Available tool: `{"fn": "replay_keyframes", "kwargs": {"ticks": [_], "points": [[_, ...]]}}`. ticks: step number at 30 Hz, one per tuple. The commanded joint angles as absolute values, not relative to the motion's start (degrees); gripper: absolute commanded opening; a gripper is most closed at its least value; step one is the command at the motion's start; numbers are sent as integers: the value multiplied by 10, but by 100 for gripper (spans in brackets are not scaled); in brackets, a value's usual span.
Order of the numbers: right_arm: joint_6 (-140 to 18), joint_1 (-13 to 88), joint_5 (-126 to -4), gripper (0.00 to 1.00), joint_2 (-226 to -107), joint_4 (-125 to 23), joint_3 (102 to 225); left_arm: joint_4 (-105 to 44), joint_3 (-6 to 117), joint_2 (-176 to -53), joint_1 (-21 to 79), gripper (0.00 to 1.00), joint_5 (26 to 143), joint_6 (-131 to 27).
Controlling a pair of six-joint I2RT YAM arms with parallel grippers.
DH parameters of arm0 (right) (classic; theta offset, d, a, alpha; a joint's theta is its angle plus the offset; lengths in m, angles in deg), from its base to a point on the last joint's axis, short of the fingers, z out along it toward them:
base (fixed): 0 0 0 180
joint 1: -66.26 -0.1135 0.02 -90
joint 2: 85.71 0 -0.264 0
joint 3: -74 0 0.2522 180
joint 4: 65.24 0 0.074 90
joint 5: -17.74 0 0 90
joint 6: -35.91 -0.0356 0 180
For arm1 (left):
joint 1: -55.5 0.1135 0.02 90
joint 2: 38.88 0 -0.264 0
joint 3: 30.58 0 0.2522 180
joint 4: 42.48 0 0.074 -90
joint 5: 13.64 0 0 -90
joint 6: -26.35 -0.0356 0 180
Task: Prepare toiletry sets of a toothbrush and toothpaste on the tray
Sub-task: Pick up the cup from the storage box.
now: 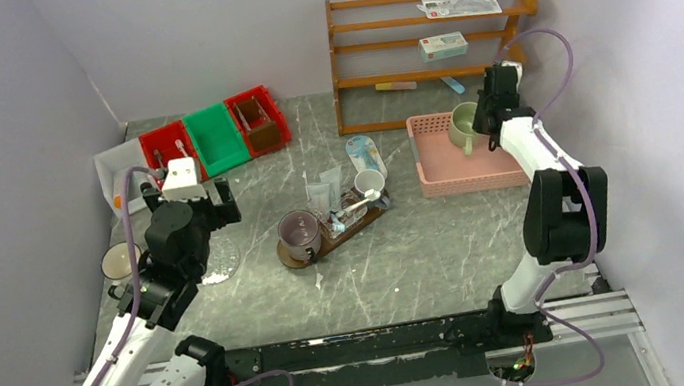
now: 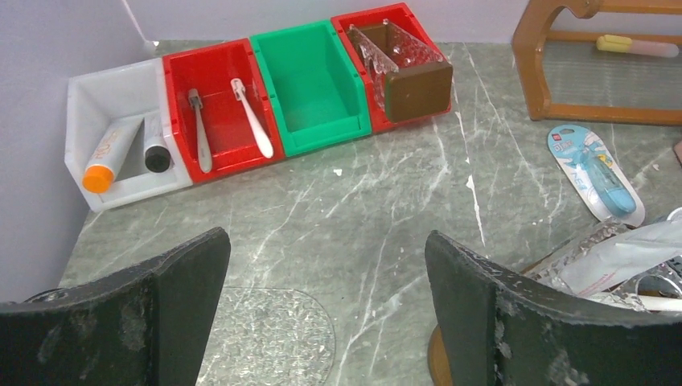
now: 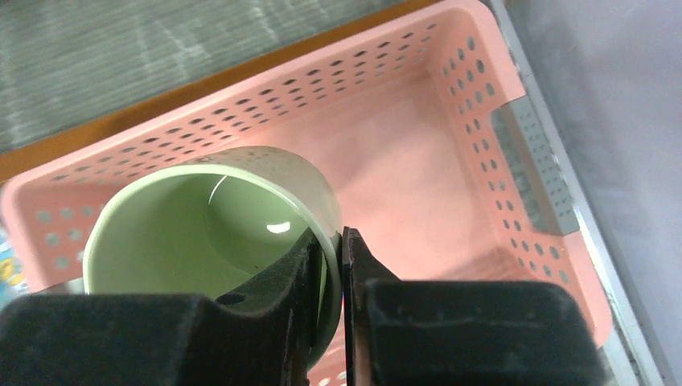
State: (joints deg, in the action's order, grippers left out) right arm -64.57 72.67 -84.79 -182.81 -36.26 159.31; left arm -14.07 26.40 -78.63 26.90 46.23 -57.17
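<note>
The right gripper (image 3: pixel 336 241) is closed on the wall of the green mug (image 3: pixel 201 217), one finger inside the rim and one outside. The mug sits tilted within the pink basket (image 3: pixel 402 161), which lies at the right side of the tabletop (image 1: pixel 428 262), in front of the wooden shelf (image 1: pixel 353 50).

The left gripper (image 2: pixel 326 249) hangs with its jaws wide apart and nothing between them, over the left half of the tabletop.

The tray (image 1: pixel 351 230) lies slantwise at the middle of the tabletop. It carries a clear glass cup (image 1: pixel 300 231) at its near end and a white mug (image 1: pixel 369 182) at its far end, with a toothbrush (image 1: pixel 352 210) lying between them.

A blue-and-white blister card (image 2: pixel 599 173) lies beyond the tray; its print is too small to read. The box (image 1: pixel 443 46) on the shelf bears a label that is also illegible. In the white bin (image 2: pixel 84 96) at the far left corner, the orange-capped tube (image 2: pixel 103 157) shows lettering that cannot be made out.
</note>
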Motion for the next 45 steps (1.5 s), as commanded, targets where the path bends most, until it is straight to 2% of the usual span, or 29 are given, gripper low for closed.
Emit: {"fn": "replay_keyframes", "kwargs": {"ticks": [1, 9, 19, 29, 37, 45], "points": [[-675, 699, -865, 0, -1779, -348, 1611, -125, 301, -806, 266, 96, 487, -553], [-686, 608, -881, 0, -1717, -322, 1636, -68, 410, -885, 266, 96, 560, -502], [-719, 494, -901, 0, -1711, -325, 1697, -41, 498, -985, 266, 96, 627, -447], [-725, 374, -946, 0, -1742, -347, 1752, -95, 544, -1049, 259, 97, 712, -427], [-714, 276, -994, 0, -1779, -365, 1800, -161, 549, -1062, 235, 97, 733, -420], [-713, 213, -1031, 0, -1805, -378, 1827, -187, 554, -1082, 219, 95, 704, -422]]}}
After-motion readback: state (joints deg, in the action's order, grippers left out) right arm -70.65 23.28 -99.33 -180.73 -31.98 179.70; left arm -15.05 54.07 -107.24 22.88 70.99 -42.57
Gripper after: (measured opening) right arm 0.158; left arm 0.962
